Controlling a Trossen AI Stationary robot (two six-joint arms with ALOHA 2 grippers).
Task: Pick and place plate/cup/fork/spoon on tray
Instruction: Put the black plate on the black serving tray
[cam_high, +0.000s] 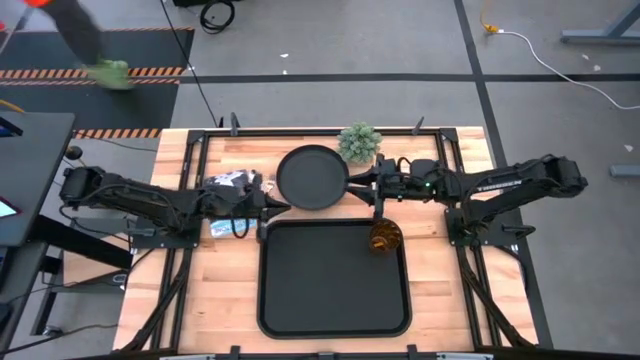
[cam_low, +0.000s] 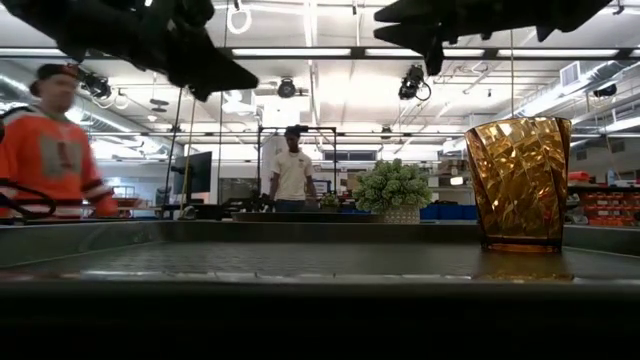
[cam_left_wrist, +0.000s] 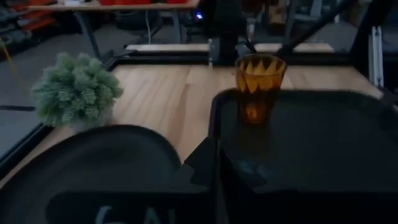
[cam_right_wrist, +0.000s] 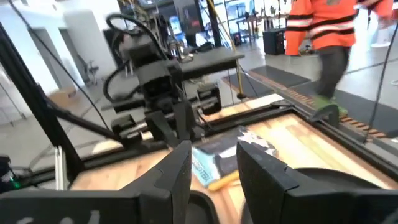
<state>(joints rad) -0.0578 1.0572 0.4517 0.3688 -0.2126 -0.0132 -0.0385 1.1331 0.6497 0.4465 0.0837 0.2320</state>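
The black rectangular tray (cam_high: 335, 300) lies at the table's near middle. The amber cup (cam_high: 385, 237) stands upright on the tray's floor, in its far right corner (cam_low: 520, 185). The round black plate (cam_high: 312, 178) rests flat on the wood just beyond the tray. My left gripper (cam_high: 272, 207) is shut and hangs in the air over the gap between the plate's near left rim and the tray's far left corner (cam_left_wrist: 200, 163). My right gripper (cam_high: 352, 186) is open and hovers at the plate's right rim (cam_right_wrist: 214, 165). An orange handle (cam_right_wrist: 219, 181) shows by a packet; fork or spoon, I cannot tell.
A small potted plant (cam_high: 360, 142) stands behind the plate at the far edge. A blue-and-white packet (cam_high: 225, 228) and a crumpled dark-and-white wrapper (cam_high: 232, 181) lie left of the plate under my left arm. People stand and walk in the room beyond the table.
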